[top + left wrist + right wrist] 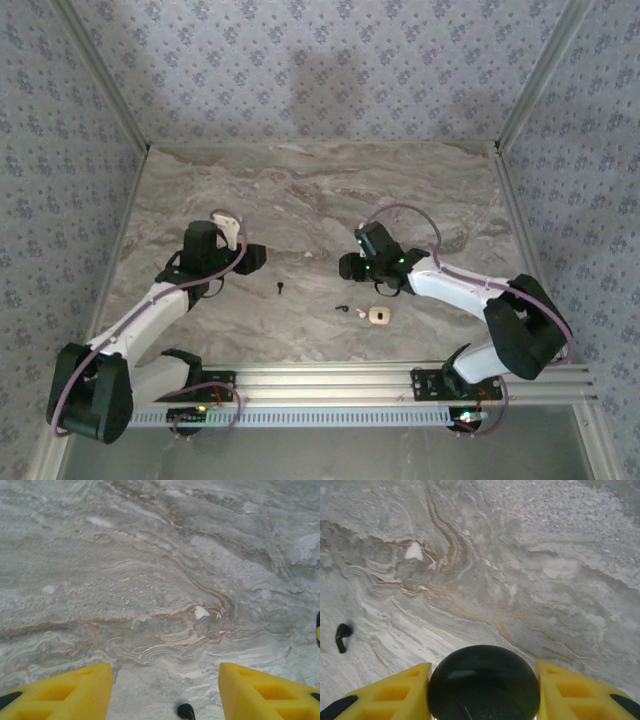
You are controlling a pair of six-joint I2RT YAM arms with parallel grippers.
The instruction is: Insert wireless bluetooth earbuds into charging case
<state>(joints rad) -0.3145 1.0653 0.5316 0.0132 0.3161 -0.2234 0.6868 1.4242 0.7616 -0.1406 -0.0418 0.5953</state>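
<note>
Currently the left pincer (165,674) is wide and empty; one earbud (186,711) lies at 6 o'clock between its fingers (top view: 4 o'clock, stem roughly 12–6), left arm nearer. Right pincer (484,668) clamps a black disc (484,686). Second earbud (345,308) lies on the counter (300,200) at 9 o'clock of the charging case (378,316).

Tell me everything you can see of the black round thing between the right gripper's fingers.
The black disc is round, glossy and smooth like hard plastic, with pale reflections on its slightly domed face and a thin light mark near its lower edge. It fills the gap between the right gripper's yellow fingers, meeting both at its sides, so it looks clamped. The frame cuts off its lower part. Whether it touches the marbled table cannot be told.
</note>
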